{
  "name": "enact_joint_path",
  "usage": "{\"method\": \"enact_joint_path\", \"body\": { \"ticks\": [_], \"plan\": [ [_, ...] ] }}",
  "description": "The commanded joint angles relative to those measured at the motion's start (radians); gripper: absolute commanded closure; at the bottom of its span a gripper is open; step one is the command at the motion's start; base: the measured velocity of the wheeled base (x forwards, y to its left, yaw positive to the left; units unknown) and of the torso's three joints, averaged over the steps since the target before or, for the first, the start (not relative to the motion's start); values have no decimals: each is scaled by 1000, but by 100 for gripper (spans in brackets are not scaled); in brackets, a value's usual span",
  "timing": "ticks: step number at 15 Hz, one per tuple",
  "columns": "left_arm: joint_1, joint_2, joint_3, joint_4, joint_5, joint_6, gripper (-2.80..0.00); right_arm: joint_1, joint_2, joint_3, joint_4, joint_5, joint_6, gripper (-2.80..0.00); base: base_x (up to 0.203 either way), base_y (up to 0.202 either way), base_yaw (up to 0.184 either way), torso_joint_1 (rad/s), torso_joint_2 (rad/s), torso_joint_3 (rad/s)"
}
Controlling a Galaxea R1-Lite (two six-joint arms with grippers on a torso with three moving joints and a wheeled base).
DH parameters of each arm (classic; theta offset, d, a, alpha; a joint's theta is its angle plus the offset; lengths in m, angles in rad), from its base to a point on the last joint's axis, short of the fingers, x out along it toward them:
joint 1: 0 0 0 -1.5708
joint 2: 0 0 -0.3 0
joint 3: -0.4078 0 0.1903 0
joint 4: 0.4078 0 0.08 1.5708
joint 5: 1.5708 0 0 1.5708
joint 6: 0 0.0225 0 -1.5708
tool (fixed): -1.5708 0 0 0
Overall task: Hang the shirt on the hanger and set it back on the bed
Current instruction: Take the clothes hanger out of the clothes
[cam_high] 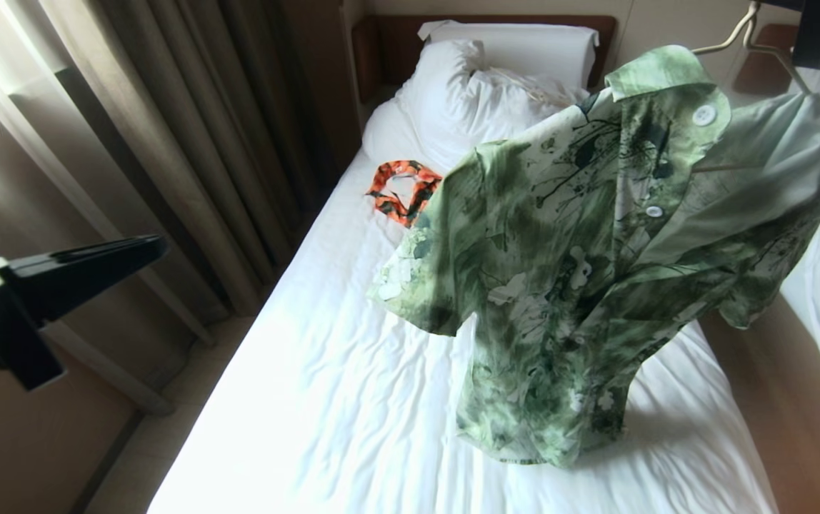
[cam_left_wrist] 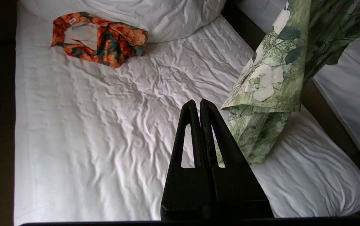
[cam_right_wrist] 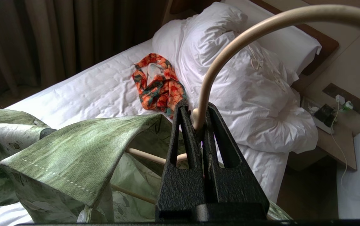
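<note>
Left hand (cam_left_wrist: 200,105) empty, closed; right hand (cam_right_wrist: 194,110) clamped.

A: What is the shirt (cam_high: 567,285) made of?

B: Thin woven cloth, soft and matt, with a stitched collar edge and smooth, glossy plastic buttons (cam_high: 703,115).

A: And the hanger (cam_right_wrist: 246,40)?

B: A smooth, cream-coloured rod, faintly satin; wood or coated metal, I cannot tell.

A: The bed (cam_high: 353,400)?

B: A matt white cotton-like sheet, finely wrinkled. The duvet (cam_right_wrist: 249,91) is puffier cloth, creased. The headboard (cam_high: 388,50) looks like dark polished wood.

A: The jaws?

B: On the right gripper (cam_right_wrist: 195,117), black plastic with a grainy, rough finish; on the left gripper (cam_left_wrist: 198,105), black and matt. The orange garment (cam_left_wrist: 104,40) is printed cloth, and the curtain (cam_high: 188,143) is heavy, dull fabric.
</note>
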Motion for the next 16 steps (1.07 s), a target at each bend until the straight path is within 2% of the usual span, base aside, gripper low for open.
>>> {"method": "enact_joint_path", "body": {
  "ticks": [1, 2, 3, 5, 7, 8, 12, 16],
  "plan": [
    [-39, 156, -1, -69, 0, 2, 0, -4, 8, -2, 1, -6, -4, 0, 0, 0, 0, 0, 0, 0],
    [-44, 200, 2, -123, 0, 3, 0, -9, 8, -3, 3, -7, -4, 0, 0, 0, 0, 0, 0, 0],
    [-47, 241, 7, -180, 0, 6, -280, -11, 11, -2, 3, -7, -4, 0, 0, 0, 0, 0, 0, 0],
    [-49, 316, 0, -250, 1, 21, -280, -24, 19, -3, 1, -7, -5, 0, 0, 0, 0, 0, 0, 0],
    [-55, 371, -56, -279, 0, 26, -280, -40, 28, -1, 1, -5, -7, 0, 0, 0, 0, 0, 0, 0],
    [-86, 389, -74, -279, 6, 26, -280, -51, 34, -1, -3, -5, -10, 0, 0, 0, 0, 0, 0, 0],
    [-214, 505, -167, -283, 132, 26, -280, -84, 54, 3, -5, 2, -14, 0, 0, 0, 0, 0, 0, 0],
    [-251, 610, -248, -285, 149, 27, -280, -85, 58, 3, -5, 4, -13, 0, 0, 0, 0, 0, 0, 0]
  ]
}}
